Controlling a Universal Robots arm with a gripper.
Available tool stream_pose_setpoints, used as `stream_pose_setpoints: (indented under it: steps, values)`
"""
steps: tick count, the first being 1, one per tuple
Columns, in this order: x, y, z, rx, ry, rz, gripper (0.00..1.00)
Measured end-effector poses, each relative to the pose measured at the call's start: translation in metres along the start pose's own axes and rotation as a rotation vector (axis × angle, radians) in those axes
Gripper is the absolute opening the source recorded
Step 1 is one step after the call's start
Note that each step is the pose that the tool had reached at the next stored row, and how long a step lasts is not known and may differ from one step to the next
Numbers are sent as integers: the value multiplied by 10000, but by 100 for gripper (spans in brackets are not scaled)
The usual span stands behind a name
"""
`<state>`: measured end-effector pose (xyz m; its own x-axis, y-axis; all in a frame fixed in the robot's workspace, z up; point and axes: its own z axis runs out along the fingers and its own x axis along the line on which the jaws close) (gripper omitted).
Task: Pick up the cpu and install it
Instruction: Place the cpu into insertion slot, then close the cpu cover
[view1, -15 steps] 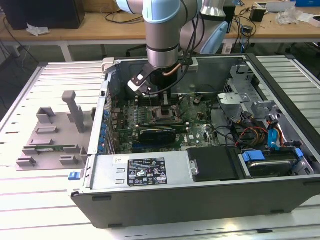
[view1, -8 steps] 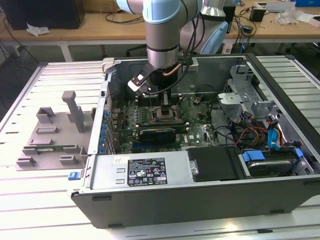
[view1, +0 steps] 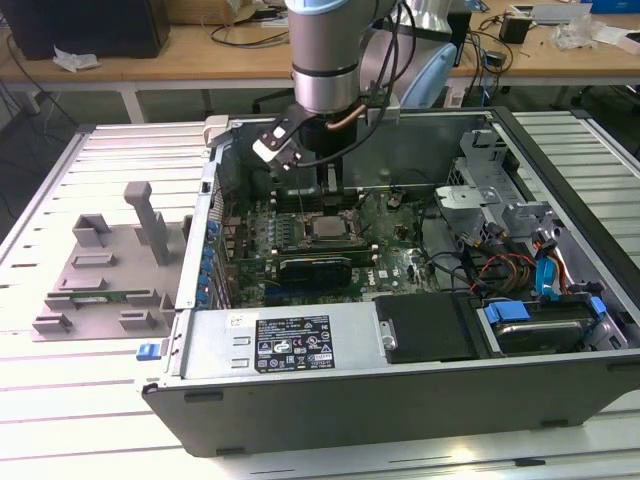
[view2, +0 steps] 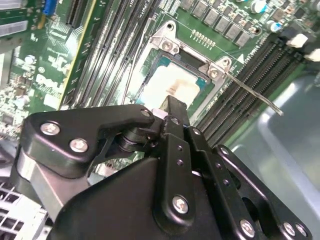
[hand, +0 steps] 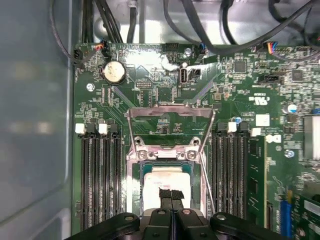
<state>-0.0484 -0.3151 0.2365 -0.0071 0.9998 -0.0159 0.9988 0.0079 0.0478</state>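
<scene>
Your end effector (hand: 172, 196) hangs inside the open computer case (view1: 400, 400), directly over the socket. Its two black fingers (hand: 166, 200) are pressed together with nothing between them. In both wrist views the closed tips sit at the edge of the cpu (hand: 167, 177) nearest the gripper. You cannot confirm from these views whether they touch its top.

Working across the exterior view from its left, a grey plastic fixture (view1: 105, 265) with upright posts lies on the slatted counter (view1: 60, 420), just beside the case wall. A small blue tab (view1: 148, 350) sits at the near corner of the case. Next comes the green motherboard (view1: 390, 250), lying flat on the case floor, with the arm (view1: 325, 50) reaching down onto it from above.

The cpu lies flat in the socket with its silver-grey top up. The socket's metal frame (hand: 165, 150) is swung open, away from the chip, and its thin lever (view2: 250, 92) stands clear to one side. Black memory slots (hand: 100, 175) run along both sides of the socket. A round coin cell (hand: 114, 72) sits on the board beyond the open frame.

Toward the exterior view's right, that end of the case holds a black drive bay (view1: 425, 325), a blue-handled drive (view1: 535, 325) and a bundle of red, orange and blue cables (view1: 500, 268).
</scene>
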Motion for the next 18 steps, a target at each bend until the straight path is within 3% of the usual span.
stream_pose_setpoints:
  steps: [5,18]
  values:
    - [8,9,-182,0,-25,-2,11]
    - [8,9,-183,0,-26,1,11]
